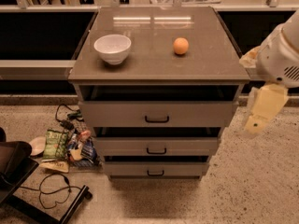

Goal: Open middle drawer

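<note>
The grey cabinet [159,64] has three drawers stacked one above the other. The middle drawer [187,147] is a flat grey front with a small black bar handle [156,150]. It sits between the taller top drawer [196,114] and the narrow bottom drawer [182,169], and a dark strip of its interior shows above its front. My gripper [261,111], cream-coloured on a white arm, hangs in the air to the right of the cabinet. It is level with the top drawer and touches nothing.
A white bowl [112,48] and an orange [181,45] sit on the cabinet top. Snack bags [70,146] and black cables [53,188] lie on the floor at the left. A dark chair base [18,171] stands at the bottom left. Speckled floor lies in front and to the right.
</note>
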